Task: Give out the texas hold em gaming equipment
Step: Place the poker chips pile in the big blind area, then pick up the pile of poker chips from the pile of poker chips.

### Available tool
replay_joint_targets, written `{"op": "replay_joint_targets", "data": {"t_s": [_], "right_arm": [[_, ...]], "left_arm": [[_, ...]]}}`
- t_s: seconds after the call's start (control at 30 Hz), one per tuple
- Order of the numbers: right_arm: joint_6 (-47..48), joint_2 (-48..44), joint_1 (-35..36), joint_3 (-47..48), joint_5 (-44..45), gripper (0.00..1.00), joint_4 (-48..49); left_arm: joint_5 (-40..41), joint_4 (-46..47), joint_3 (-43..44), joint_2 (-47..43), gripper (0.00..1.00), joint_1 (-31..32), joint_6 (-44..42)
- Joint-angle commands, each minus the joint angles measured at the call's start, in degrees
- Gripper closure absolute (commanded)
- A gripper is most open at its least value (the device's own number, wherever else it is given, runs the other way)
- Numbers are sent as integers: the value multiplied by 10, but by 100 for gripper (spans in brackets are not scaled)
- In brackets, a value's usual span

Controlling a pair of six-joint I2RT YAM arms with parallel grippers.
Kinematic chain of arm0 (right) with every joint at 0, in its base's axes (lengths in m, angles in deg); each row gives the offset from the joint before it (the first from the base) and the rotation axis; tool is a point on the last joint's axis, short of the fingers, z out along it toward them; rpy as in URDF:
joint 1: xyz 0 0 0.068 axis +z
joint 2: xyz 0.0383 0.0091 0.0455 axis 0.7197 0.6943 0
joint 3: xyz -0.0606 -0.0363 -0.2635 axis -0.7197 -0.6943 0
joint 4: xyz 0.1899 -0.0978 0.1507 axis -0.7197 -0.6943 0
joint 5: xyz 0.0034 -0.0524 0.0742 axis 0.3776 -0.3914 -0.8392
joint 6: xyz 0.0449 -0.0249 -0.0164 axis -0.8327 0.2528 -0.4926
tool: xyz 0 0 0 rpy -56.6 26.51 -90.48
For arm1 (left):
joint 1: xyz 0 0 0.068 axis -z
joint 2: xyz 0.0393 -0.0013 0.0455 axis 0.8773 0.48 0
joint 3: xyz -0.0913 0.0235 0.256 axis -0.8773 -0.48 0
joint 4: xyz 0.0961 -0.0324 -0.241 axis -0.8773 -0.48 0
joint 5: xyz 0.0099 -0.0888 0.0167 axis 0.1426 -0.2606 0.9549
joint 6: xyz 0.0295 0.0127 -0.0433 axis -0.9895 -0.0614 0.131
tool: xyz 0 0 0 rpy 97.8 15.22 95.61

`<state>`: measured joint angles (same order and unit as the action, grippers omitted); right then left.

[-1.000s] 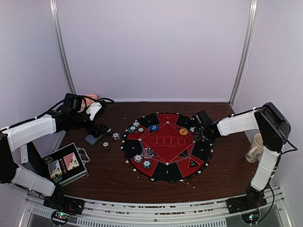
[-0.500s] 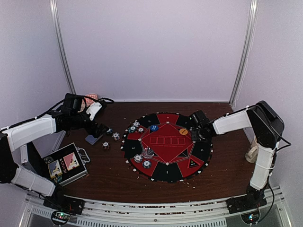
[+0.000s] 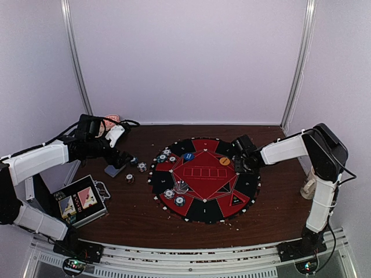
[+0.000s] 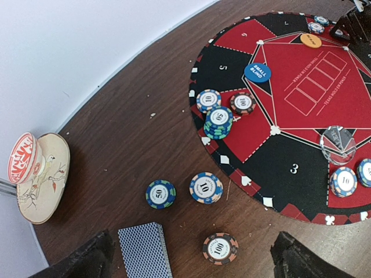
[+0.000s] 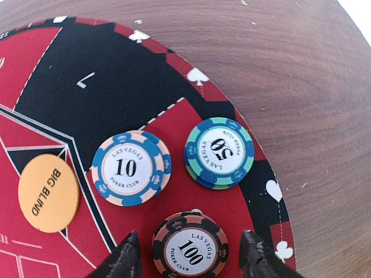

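In the right wrist view my right gripper (image 5: 190,259) stands open over the round red and black poker mat (image 5: 104,75). A "100" chip (image 5: 188,246) lies flat between its fingers, with a gap on each side. Just beyond it lie a "10" chip (image 5: 130,168), a "50" chip (image 5: 219,152) and the orange big blind button (image 5: 48,193). My left gripper (image 4: 194,263) is wide open over the wood, left of the mat (image 4: 278,162). The blue-backed card deck (image 4: 142,249) and another "100" chip (image 4: 220,248) lie between its fingers. A "50" chip (image 4: 160,193) and a "10" chip (image 4: 206,187) lie past them.
The mat also carries the small blind button (image 4: 257,72), a cluster of three chips (image 4: 219,119) and a clear disc (image 4: 338,142). A metal case (image 3: 78,202) sits front left. A red and beige cup (image 4: 37,176) lies far left. A beige mug (image 3: 312,184) stands behind the right arm.
The right gripper's jaws have spread and let go of the "100" chip on the mat. The right arm shifted slightly left earlier. The left arm has not moved.
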<state>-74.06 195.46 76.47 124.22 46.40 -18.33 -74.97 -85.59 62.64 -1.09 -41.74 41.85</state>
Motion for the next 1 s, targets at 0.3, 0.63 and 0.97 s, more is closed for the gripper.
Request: {"op": "replay_joint_targets", "data": {"t_s": [0.3,0.63,0.97], "right_arm": [[4,-126,23,-16,4,16,-38],[18,-237,109,-113,38,12,-27],[29,-220,147,-131,49,12,2]], "left_arm": [[-8,-24,4,-18,2,-4,-31],[-67,-117,-17,-4,2,-7,-108],[-32,-72,-11,124,2,-23,-122]]}}
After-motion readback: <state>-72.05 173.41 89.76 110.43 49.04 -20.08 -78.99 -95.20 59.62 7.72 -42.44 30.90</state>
